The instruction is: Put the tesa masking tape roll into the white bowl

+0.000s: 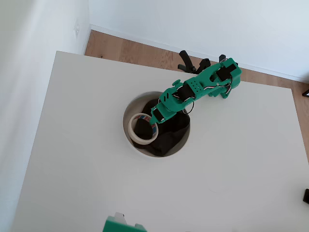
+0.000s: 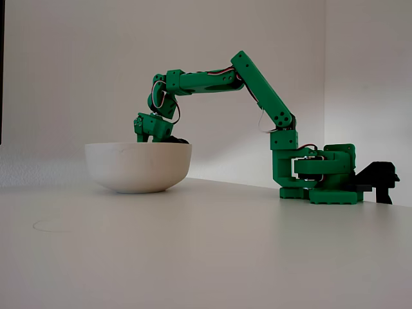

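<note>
Sitting inside the white bowl [image 1: 129, 112] against its left wall in the overhead view, the tesa masking tape roll [image 1: 143, 128] lies roughly flat, hole up, with the gripper [image 1: 155, 121] touching its right rim, fingers hidden so grip state unclear, likely release next.

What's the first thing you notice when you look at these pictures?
The bright green arm stands out against all the white, bending from its base at the table's far edge down into the white bowl. In the overhead view the tape roll sits inside the bowl's rim at the left, right at the gripper. Whether the gripper grips it or has let go can't be told.
</note>
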Controlling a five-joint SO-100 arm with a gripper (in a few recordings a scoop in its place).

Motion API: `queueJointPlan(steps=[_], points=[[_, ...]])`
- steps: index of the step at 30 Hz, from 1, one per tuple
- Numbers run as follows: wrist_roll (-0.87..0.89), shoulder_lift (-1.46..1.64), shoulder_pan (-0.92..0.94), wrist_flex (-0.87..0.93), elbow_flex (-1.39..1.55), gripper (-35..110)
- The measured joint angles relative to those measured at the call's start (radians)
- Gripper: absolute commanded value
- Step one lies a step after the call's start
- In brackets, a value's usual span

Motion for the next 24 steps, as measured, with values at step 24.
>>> queueJointPlan(steps=[24], points=[[0.014, -0.061, 0.000, 0.061, -0.147, -8]])
